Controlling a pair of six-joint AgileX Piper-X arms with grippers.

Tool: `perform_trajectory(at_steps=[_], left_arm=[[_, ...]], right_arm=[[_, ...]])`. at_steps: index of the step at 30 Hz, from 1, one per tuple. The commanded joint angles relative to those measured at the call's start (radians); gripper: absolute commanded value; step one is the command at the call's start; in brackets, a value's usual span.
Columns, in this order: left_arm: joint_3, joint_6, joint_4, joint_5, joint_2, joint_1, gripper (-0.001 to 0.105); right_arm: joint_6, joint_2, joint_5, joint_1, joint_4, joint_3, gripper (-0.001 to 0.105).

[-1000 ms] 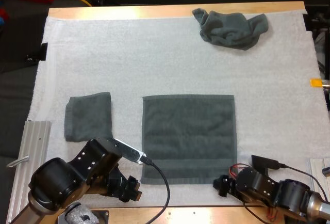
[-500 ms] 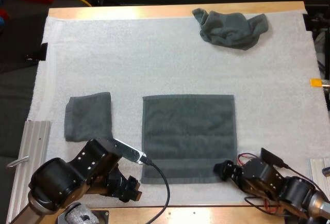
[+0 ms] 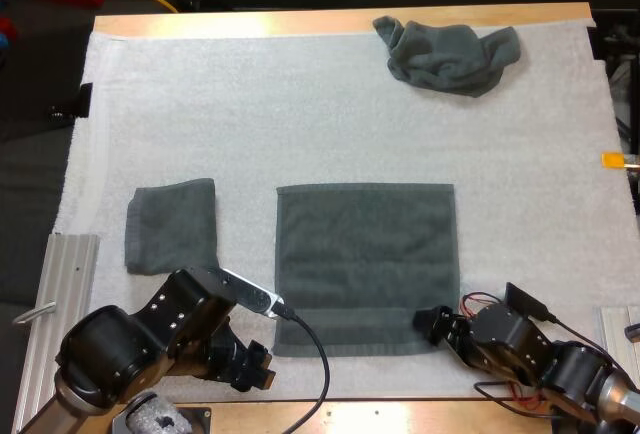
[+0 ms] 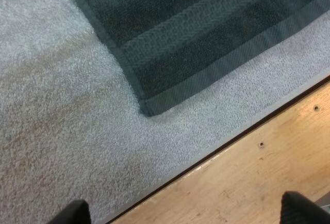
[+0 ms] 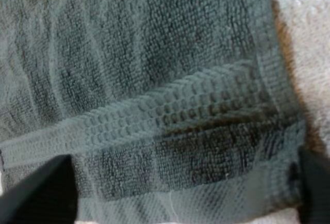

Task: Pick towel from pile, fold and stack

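My left tool hangs with its fingers apart over the mat, just left of the near left corner of the flat towel. My right tool is at that towel's near right corner, fingers apart above the hem. A folded towel lies left of the flat one, apart from it. A crumpled towel sits at the mat's far right
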Motion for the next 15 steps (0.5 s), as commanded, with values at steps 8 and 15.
perform_trajectory(at_steps=[8, 15], left_arm=[[-0.003, -0.002, 0.002, 0.005, -0.006, -0.006, 0.069], [-0.003, -0.002, 0.002, 0.005, -0.006, -0.006, 0.069]], right_arm=[[0.011, 0.004, 0.019, -0.007, 0.11, 0.004, 0.035], [-0.006, 0.004, 0.051, -0.007, 0.148, 0.009, 0.004]])
